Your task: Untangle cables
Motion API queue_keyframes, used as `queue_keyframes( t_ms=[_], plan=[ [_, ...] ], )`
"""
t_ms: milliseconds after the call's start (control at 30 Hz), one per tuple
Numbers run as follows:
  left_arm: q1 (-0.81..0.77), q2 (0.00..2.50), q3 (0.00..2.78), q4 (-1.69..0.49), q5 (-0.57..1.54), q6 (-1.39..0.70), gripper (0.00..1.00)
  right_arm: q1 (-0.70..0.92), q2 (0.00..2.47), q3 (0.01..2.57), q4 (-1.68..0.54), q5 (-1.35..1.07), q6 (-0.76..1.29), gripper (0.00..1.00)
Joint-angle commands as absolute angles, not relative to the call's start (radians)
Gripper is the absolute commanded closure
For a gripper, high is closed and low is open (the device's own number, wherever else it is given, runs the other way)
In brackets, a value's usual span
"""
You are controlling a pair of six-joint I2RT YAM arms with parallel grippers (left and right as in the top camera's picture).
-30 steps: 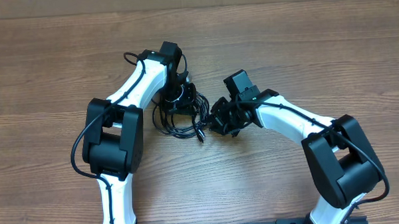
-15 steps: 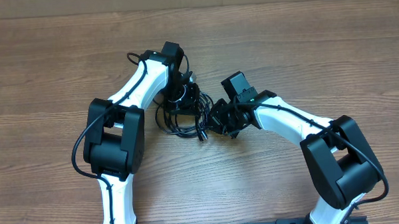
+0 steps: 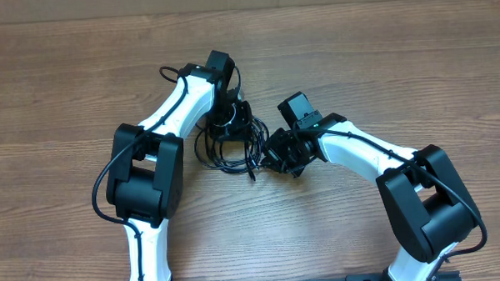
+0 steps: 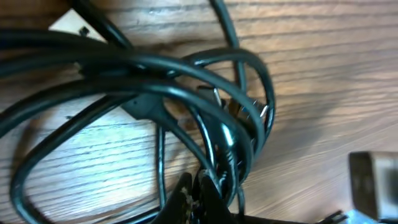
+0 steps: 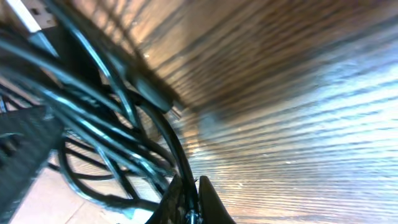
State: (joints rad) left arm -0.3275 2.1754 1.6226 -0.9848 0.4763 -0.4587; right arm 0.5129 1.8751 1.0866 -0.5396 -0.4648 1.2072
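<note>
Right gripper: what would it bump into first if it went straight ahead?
The cables: the right gripper is shut on a strand, and more of the tangle lies right ahead. Depth is hard to judge.

The cables (image 3: 228, 145) lie in one tangled bundle on the table (image 3: 381, 61), a little left of its middle, between the two arms. The left gripper (image 3: 230, 116) sits at the bundle's far edge. The right gripper (image 3: 273, 153) is at its right edge, touching it. One plug end (image 3: 252, 169) pokes out toward the near side, just left of the right gripper. In the left wrist view, loops cross over one another ahead of the fingertips (image 4: 185, 194), and a strand runs down between them. In the right wrist view, the strands lie to the left, and one seems to end between the fingertips (image 5: 211, 202), though that spot is dim.
</note>
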Motion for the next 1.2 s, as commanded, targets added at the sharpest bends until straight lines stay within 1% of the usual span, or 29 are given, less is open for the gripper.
queue_keyframes(
  t_ms=[0,200,333,433,500,600,767,967,1100,1167],
  plan=[
    [-0.315,2.166,1.619,-0.96,0.525,-0.544,0.96,0.517,1.866,1.084,-0.567,-0.434,1.204,0.96],
    [-0.272,2.166,1.619,-0.957,0.584,-0.54,0.96,0.517,1.866,1.084,-0.597,-0.403,1.204,0.96],
    [-0.241,2.166,1.619,-0.978,0.601,-0.471,0.96,0.517,1.866,1.084,-0.597,-0.392,1.204,0.96],
    [-0.233,2.166,1.619,-1.04,0.604,-0.4,0.96,0.517,1.866,1.084,-0.596,-0.392,1.204,0.96],
    [-0.241,2.166,1.618,-1.101,0.6,-0.377,0.75,0.517,1.866,1.084,-0.592,-0.393,1.205,0.96],
    [-0.263,2.166,1.617,-1.132,0.596,-0.379,0.69,0.517,1.866,1.084,-0.588,-0.393,1.205,0.96],
    [-0.312,2.166,1.617,-1.128,0.57,-0.439,0.69,0.517,1.866,1.084,-0.586,-0.393,1.205,0.96],
    [-0.376,2.166,1.617,-1.129,0.471,-0.506,0.75,0.517,1.866,1.084,-0.585,-0.393,1.205,0.96],
    [-0.398,2.166,1.612,-1.13,0.46,-0.514,0.79,0.517,1.866,1.084,-0.585,-0.393,1.205,0.96],
    [-0.4,2.166,1.602,-1.125,0.46,-0.526,0.8,0.517,1.866,1.084,-0.585,-0.393,1.205,0.96]
  ],
)
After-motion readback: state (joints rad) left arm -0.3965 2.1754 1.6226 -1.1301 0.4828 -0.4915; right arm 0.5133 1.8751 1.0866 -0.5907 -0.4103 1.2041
